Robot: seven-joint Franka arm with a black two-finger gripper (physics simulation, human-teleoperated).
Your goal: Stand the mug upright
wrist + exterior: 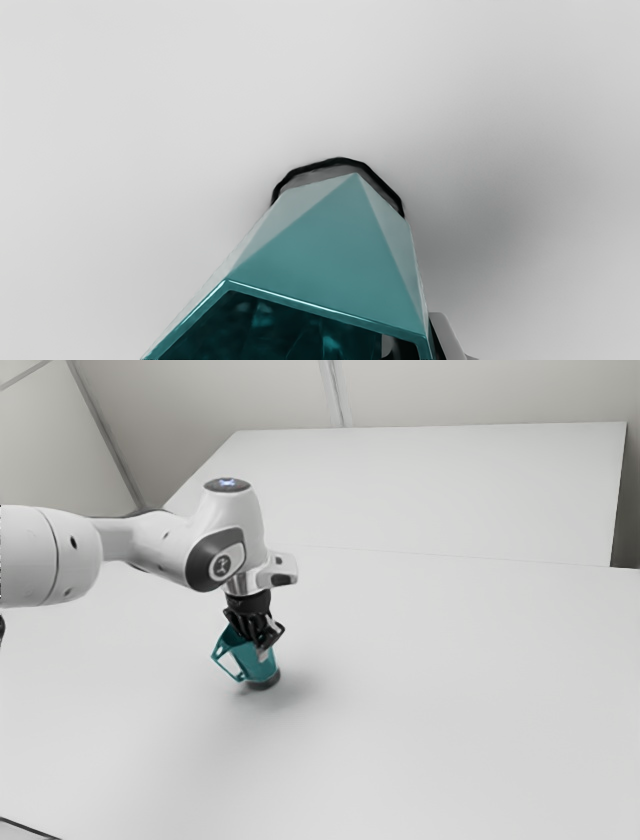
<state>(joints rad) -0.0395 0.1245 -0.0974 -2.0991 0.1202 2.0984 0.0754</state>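
Teal, faceted mug [255, 668] leans mouth up, its black foot [264, 683] down at the white table [430, 690], under the hand. Its axis leans clearly, the mouth tipped to the exterior view's left of the foot. The angular handle [226, 669] faces the exterior view's left.

The black two-finger gripper [422, 346] pinches the mug's side wall near the rim: one finger [387, 346] is inside the mouth, the other [447, 330] outside.

Assessment: the posture fits a mug nearly righted, with final righting the likely matter in hand. The remaining lean should be corrected slowly about the foot, with the pinch firm, since a one-sided wall hold could let the mug pivot. Full contact under the foot should be confirmed before the grip is loosened. On release, parting only slightly and rising straight should keep the inner finger from dragging the wall and tipping the mug.

The white arm [140, 540] reaches in from the exterior view's left.
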